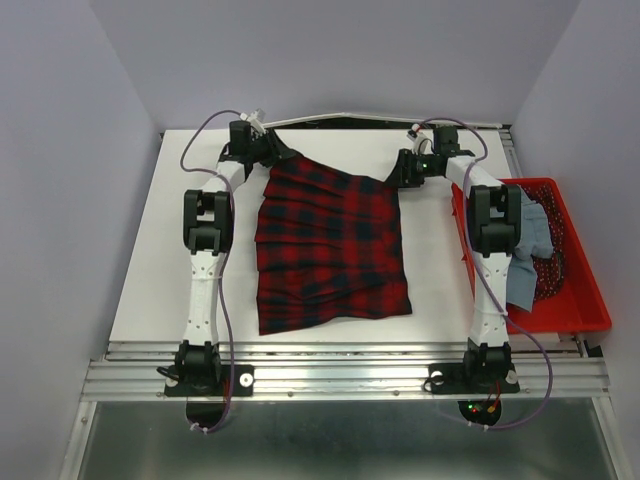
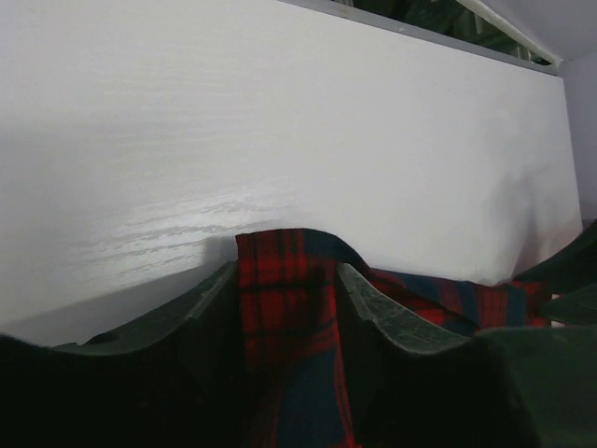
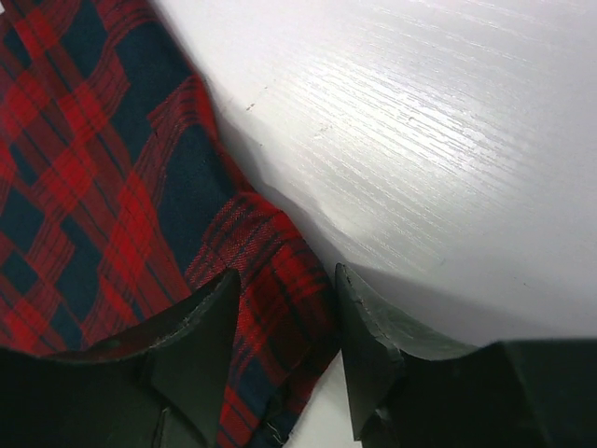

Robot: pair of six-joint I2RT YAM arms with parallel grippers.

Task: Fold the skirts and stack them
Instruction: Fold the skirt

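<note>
The plaid skirt (image 1: 330, 245), pleated red and dark navy, lies spread on the white table (image 1: 150, 280) between my arms. My left gripper (image 1: 262, 150) is closing on its far left corner; in the left wrist view the cloth (image 2: 284, 280) stands up between the fingers (image 2: 373, 308). My right gripper (image 1: 405, 172) is closing on the far right corner, and the plaid cloth (image 3: 280, 308) fills the gap between its fingers (image 3: 364, 327). The skirt's far edge runs between the two grippers. The light blue-grey skirt (image 1: 530, 250) lies in the red basket (image 1: 585, 300), partly behind my right arm.
The red basket stands at the table's right edge, and it also holds a dark red patterned cloth (image 1: 552, 270). A metal rail (image 1: 340, 375) runs along the near edge. Purple walls close in the left, back and right sides.
</note>
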